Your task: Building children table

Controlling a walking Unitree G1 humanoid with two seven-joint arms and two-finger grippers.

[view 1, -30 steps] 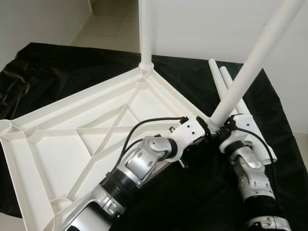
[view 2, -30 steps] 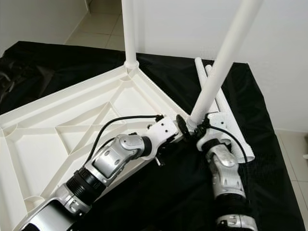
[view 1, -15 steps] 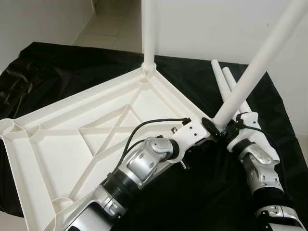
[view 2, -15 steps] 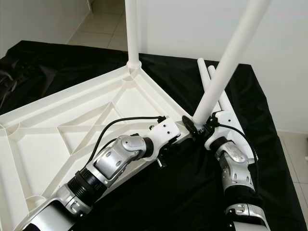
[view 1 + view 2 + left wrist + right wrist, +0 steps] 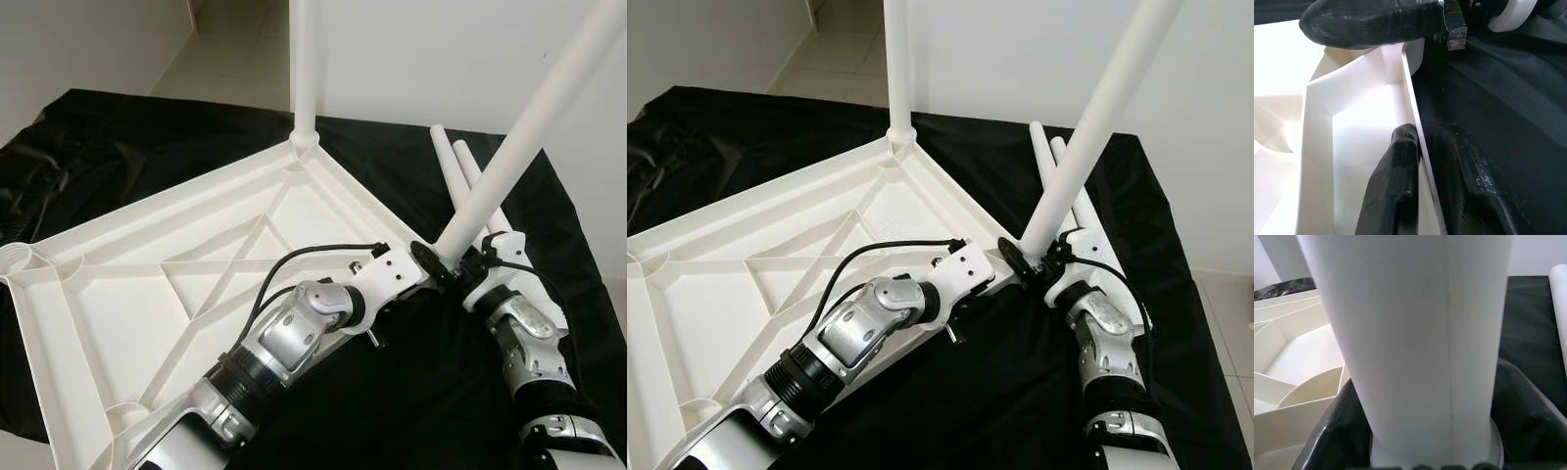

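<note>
Now tilted table leg (image 5: 519,147) clamped in right gripper (image 5: 458,264), beside tabletop (image 5: 118,294) corner

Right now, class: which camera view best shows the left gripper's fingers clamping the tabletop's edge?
The left wrist view: both black fingers straddle the tabletop rim wall. In the eye views the left gripper is hidden behind its wrist.

Tabletop (image 5: 147,294) on cloth (image 5: 411,392), legs (image 5: 465,181) right

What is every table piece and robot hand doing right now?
Tabletop: upside down on the black cloth.
Far leg: upright in its corner.
Held leg: tilted, foot at the near corner.
Spare legs: lying flat.
Left end effector: clamped on the tabletop's rim.
Right end effector: gripping the held leg.
</note>
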